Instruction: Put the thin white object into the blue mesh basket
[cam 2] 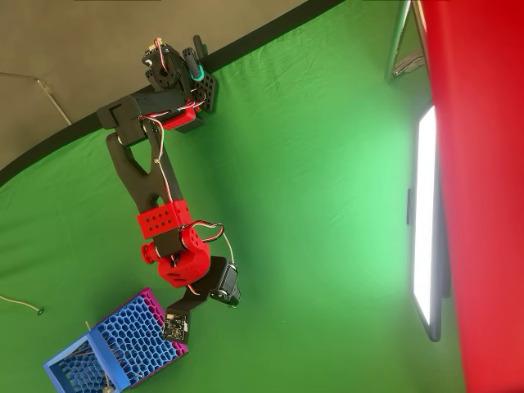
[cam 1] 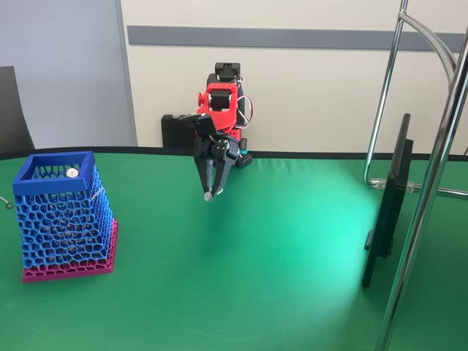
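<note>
Clearly the gripper (cam 1: 210, 191) pinches the thin white object (cam 1: 209, 194), right of the blue mesh basket (cam 1: 64, 219).

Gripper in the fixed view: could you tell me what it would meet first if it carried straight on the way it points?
Probably the green table cover: the gripper points steeply down, well right of the blue mesh basket.

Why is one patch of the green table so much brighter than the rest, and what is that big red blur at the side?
In the fixed view, the bright wash on the green table lies beside the monitor, so its screen probably lights the cloth. In the overhead view, that screen is overexposed to plain white, and the red band is something close to the lens, out of focus; I cannot tell what.
</note>
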Controlling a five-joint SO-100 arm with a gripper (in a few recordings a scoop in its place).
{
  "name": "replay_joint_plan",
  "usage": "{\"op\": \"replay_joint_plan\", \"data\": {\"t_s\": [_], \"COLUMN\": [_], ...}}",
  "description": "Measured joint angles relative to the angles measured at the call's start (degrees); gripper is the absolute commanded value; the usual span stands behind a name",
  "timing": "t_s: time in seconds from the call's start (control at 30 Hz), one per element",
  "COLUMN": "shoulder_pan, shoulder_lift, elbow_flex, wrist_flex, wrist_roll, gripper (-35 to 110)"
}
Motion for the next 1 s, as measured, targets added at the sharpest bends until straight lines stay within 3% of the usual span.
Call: {"op": "replay_joint_plan", "data": {"t_s": [0.77,1.0], "shoulder_pan": [11.6,16.0], "shoulder_lift": [-6.2,-11.1], "elbow_flex": [-28.9,-40.3], "wrist_flex": [-3.6,1.4], "wrist_roll": [33.2,43.4], "gripper": [8,8]}}
